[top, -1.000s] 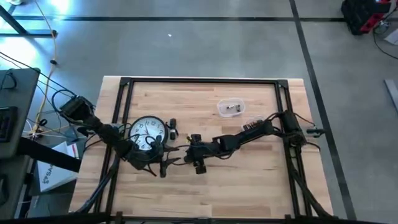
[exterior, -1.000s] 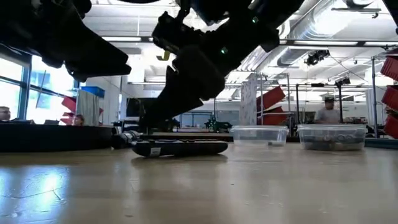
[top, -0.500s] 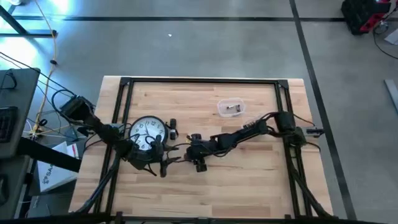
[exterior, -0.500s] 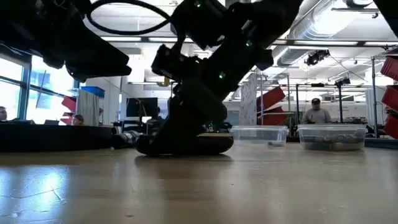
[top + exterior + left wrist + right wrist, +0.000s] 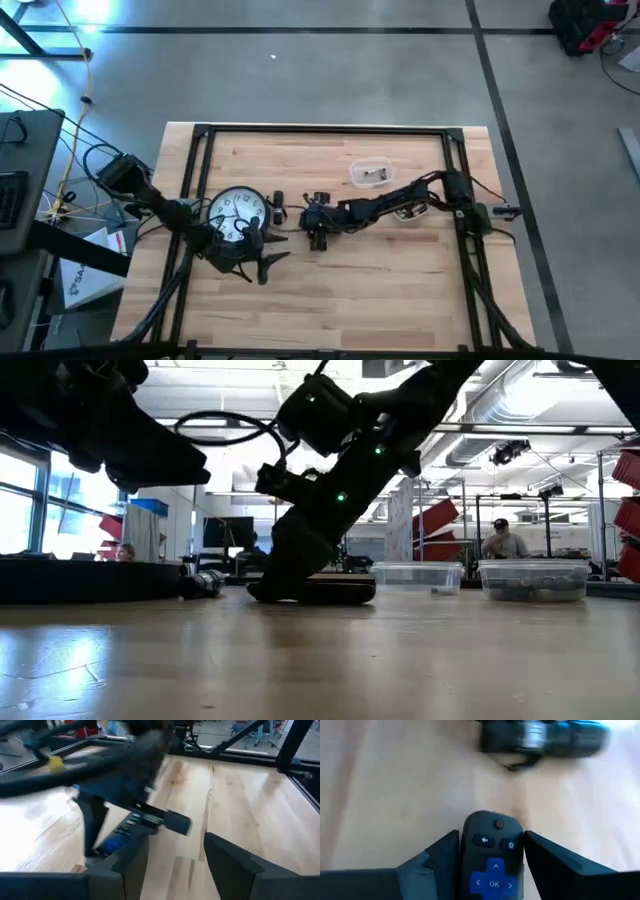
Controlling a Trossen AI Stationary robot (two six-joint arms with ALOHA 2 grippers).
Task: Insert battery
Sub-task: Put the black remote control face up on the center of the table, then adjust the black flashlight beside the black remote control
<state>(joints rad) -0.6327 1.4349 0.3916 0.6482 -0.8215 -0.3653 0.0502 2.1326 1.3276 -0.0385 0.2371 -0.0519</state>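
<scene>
Black remote [image 5: 491, 855] between right gripper [image 5: 490, 860] fingers, touching.

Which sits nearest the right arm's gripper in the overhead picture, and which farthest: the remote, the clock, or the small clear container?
1. Remote: between the right gripper's fingers, buttons up.
2. Clock: face up on the table's left side, under the left arm.
3. Clear container: toward the table's far edge, right of centre.
</scene>
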